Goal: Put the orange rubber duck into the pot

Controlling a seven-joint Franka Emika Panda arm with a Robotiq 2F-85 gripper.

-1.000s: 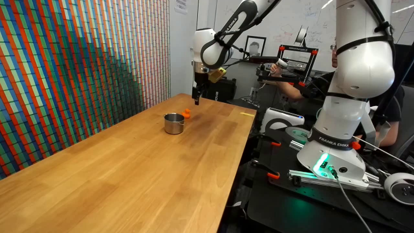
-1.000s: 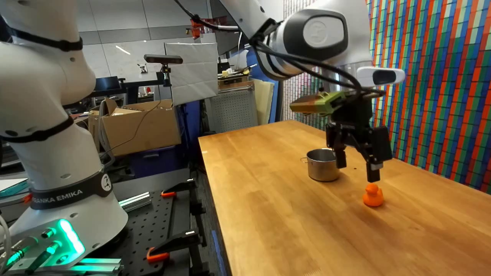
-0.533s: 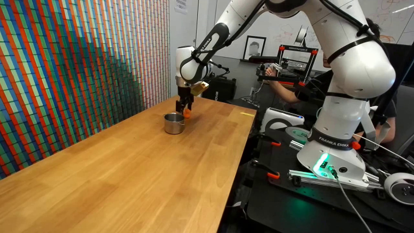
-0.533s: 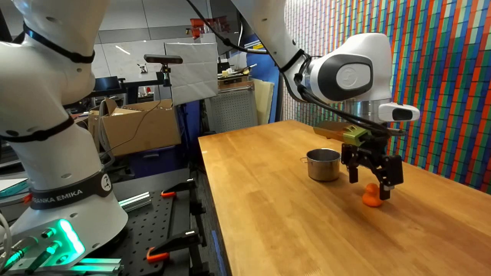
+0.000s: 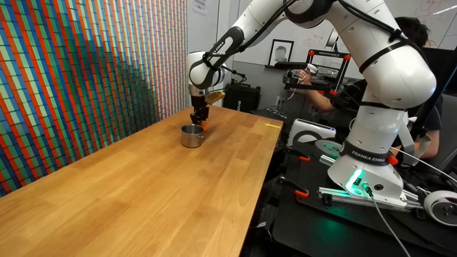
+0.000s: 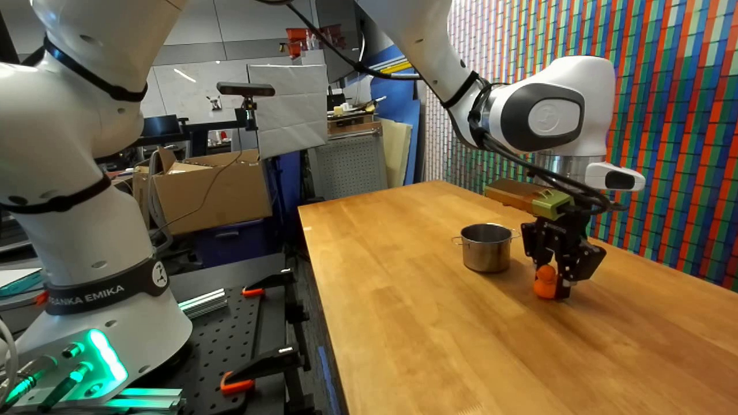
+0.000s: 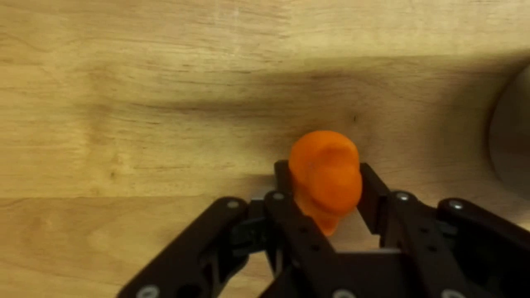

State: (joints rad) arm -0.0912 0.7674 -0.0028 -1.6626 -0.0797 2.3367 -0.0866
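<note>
Grasping the orange rubber duck point(image 6: 545, 282), the gripper point(image 7: 325, 182) presses its squared, matt black fingers point(image 7: 372, 198) against two opposite sides of the toy. The duck is plain orange and soft in contour, a small ball of a head over a fuller body, upright in an exterior view; whether its base touches the wooden table point(image 6: 403, 300) I cannot tell. Seen from above in the wrist view, its long axis runs roughly up and down, across the line joining the two fingers, with a tapered tip toward the gripper's body; whether that tip is bill or tail is unclear. Near the duck, but apart from it, the pot point(image 6: 486, 253) stands upright on the table, a short cylinder of smooth, shiny grey metal with a darker inside. Honey-coloured strips with fine, streaky grain make up the table's surface.
</note>
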